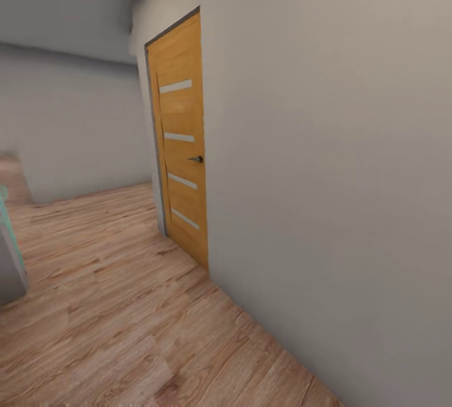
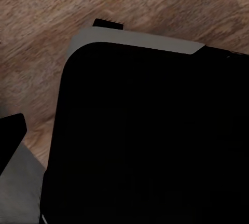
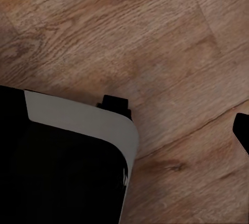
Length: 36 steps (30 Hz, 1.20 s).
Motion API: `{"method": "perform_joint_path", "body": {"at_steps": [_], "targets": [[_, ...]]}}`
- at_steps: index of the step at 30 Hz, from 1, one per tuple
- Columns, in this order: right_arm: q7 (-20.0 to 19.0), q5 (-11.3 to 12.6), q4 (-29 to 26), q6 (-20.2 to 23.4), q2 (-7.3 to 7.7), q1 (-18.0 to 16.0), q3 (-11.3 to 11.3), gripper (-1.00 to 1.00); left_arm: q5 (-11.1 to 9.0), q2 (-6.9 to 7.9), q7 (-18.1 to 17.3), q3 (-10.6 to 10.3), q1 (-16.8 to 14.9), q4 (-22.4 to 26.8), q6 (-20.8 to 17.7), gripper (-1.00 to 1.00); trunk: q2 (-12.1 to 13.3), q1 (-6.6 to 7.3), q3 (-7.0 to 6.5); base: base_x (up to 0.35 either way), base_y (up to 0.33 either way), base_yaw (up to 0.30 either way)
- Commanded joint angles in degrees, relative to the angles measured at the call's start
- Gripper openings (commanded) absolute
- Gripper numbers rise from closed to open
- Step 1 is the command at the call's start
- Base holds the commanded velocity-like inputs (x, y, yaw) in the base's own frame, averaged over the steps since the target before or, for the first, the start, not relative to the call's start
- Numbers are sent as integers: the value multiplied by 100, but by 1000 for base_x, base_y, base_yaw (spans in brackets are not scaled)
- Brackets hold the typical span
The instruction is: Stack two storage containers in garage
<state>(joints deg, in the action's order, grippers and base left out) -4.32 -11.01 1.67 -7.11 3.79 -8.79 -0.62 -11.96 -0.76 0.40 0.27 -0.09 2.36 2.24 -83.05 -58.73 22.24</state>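
Beside a beige wall [image 1: 326,143], a closed wooden door [image 1: 182,143] meets plank floor [image 1: 113,306]; each hand's state is unreadable.

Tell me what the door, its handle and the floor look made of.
Door: wood or wood veneer, honey-coloured with visible grain, and pale horizontal strips that could be frosted glass. Handle: dark, probably metal. Floor: light wood planks or laminate, with grain and seams.
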Motion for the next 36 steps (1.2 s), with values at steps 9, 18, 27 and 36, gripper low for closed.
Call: {"method": "perform_joint_path", "body": {"at_steps": [9, 18, 27, 36], "targets": [[-17, 547, 26, -40, -1, -8, -3, 100, -35, -3, 4, 0, 1, 1, 14, 100, -3, 0, 6, 0, 0, 298], [-24, 572, 27, -45, -1, -8, -18, 100, -35, -3, 4, 1, 1, 1, 14, 100, -3, 0, 6, 0, 0, 297], [-25, 540, 22, -45, 1, -8, -44, 100, -35, 0, 11, 4, 1, 6, 42, 100, -3, 0, 6, 0, 0, 297], [-25, 513, 22, -53, 8, -8, -52, 100, -41, 11, 13, 0, 0, 364, 419, 100, -3, 0, 6, 0, 0, 297]]}}
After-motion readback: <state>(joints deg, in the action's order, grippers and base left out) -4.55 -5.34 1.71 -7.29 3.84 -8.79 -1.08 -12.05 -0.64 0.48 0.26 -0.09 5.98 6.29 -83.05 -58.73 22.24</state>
